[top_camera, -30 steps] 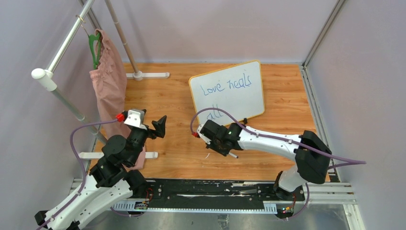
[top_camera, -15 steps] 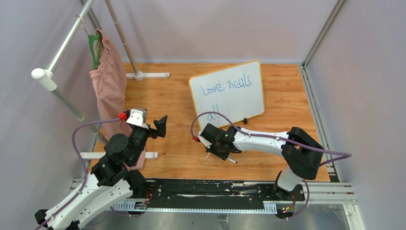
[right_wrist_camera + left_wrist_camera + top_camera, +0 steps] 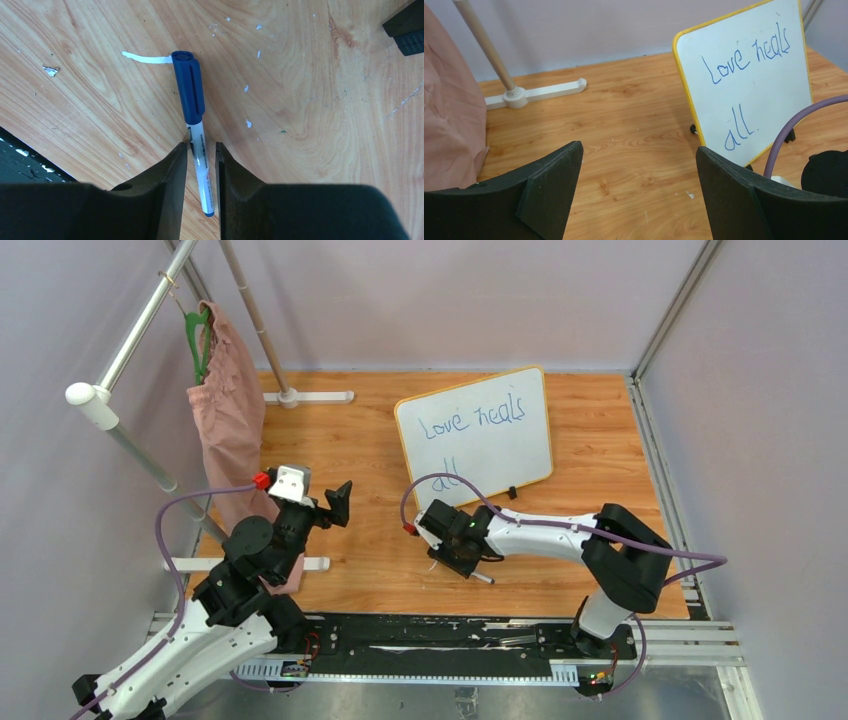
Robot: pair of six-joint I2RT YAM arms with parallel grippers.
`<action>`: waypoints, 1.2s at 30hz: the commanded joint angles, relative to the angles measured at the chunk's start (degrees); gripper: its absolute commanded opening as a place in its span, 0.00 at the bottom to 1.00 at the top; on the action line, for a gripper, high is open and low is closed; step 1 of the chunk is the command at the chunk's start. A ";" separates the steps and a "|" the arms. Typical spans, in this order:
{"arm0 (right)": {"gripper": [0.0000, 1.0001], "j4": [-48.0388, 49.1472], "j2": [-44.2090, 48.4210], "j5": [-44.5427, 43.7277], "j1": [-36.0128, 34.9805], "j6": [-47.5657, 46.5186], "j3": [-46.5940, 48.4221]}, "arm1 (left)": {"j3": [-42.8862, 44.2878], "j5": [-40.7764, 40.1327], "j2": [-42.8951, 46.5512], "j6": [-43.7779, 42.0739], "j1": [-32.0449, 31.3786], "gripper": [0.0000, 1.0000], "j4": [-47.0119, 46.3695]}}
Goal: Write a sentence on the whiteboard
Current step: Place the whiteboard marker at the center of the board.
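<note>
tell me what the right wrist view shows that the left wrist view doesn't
Only the right wrist view: a blue-capped marker lying between the slightly parted fingers of the right gripper, and a white paper scrap by its cap.

Only the left wrist view: the whiteboard with the sentence "Love heals all", a pink cloth, a white rack foot, and the wide-open left gripper.

Both: the wooden table.

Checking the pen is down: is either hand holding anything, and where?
Nothing. The right hand straddles the pen mid-barrel with gaps; the left hand is empty.
</note>
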State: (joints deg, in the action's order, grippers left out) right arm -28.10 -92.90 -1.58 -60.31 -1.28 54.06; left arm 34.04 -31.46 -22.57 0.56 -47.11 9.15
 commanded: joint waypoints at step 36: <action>0.40 2.49 1.95 -0.88 1.84 3.52 -2.92 | -0.37 1.13 -1.42 -0.47 -0.35 0.89 -1.73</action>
State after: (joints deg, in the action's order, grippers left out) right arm -26.13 -91.66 -2.00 -59.09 0.97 52.56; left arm 34.04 -30.61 -23.70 0.56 -47.11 9.15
